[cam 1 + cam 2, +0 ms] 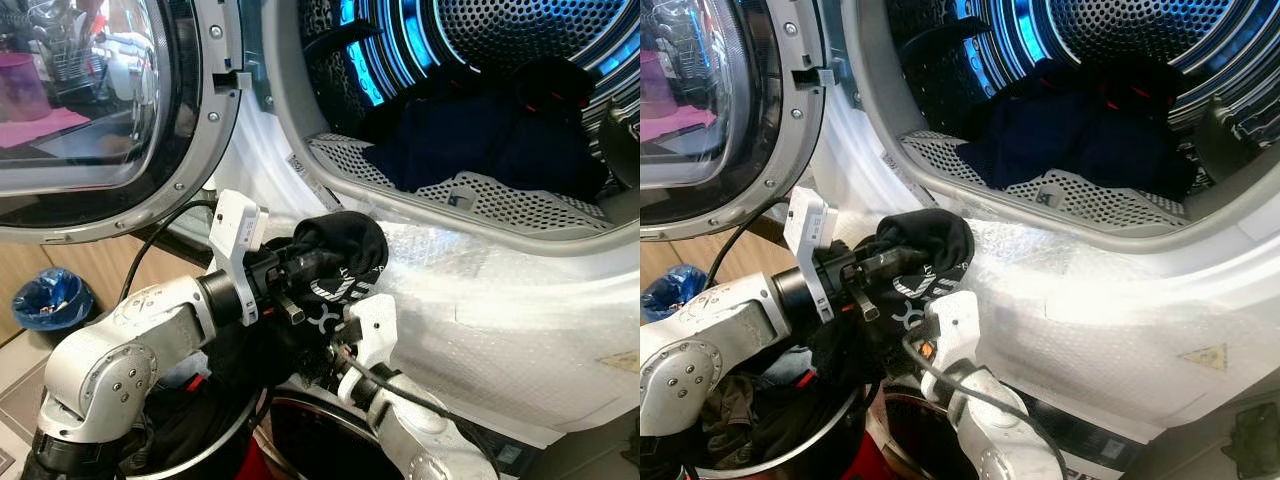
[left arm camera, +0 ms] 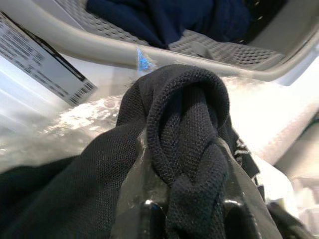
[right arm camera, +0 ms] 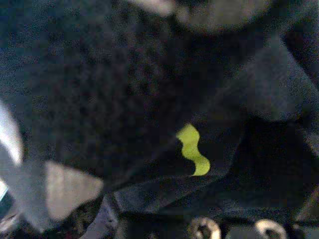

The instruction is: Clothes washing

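Head stereo cameras look down, close, at the open washer drum [image 1: 480,120]; wrist cameras look at the same dark garment [image 2: 184,144].

Washer drum [image 1: 480,40] stands ahead, opening right of its swung-out door [image 1: 100,110]. Clothes [image 1: 490,140] lie inside the drum. Garment [image 1: 340,250] sits in the left gripper [image 1: 310,268], below the drum's rim. Basket [image 1: 200,440] lies beneath the arms, holding laundry. Bag [image 1: 48,298] rests far left.
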